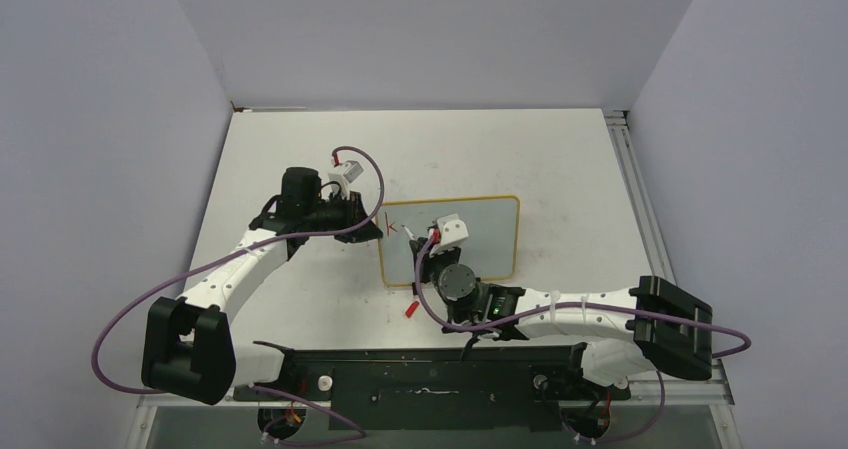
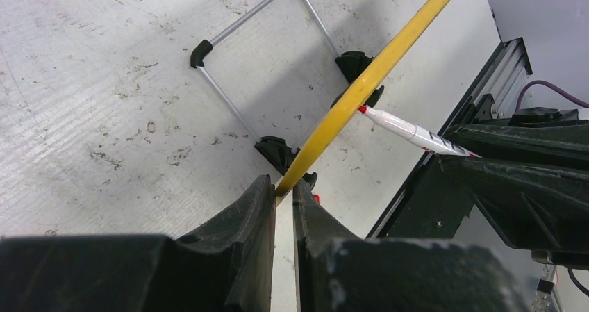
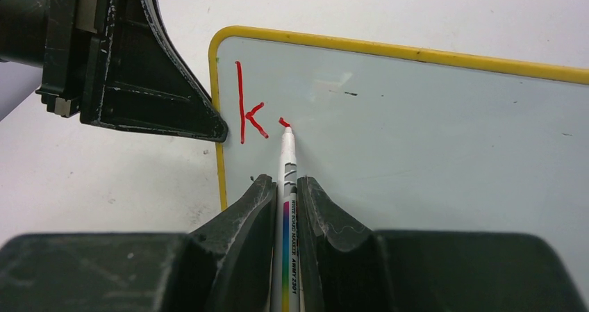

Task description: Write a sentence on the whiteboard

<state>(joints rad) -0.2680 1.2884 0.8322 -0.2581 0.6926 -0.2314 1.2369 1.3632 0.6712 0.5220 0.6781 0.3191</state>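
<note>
The sentence (image 3: 250, 121) is just a k at the top-left corner of the board (image 3: 430, 159). My right gripper (image 3: 285, 187) pinches the marker (image 3: 287, 152), tip beside the k; my left gripper (image 2: 283, 187) clamps the board near that corner. The next letter needs steady pressure.

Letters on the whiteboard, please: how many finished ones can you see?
1. A red k sits near the top-left corner of the whiteboard; just right of it, the marker has only started a second stroke.

Clamping the whiteboard (image 2: 361, 86) edge-on by its yellow frame, left gripper (image 2: 281, 190) jaws closed on it. Touching the board's writing surface with the red tip of a white marker (image 2: 406, 130). Standing behind the board on the scuffed table (image 2: 83, 117): silver wire stand (image 2: 229, 103), black feet.
</note>
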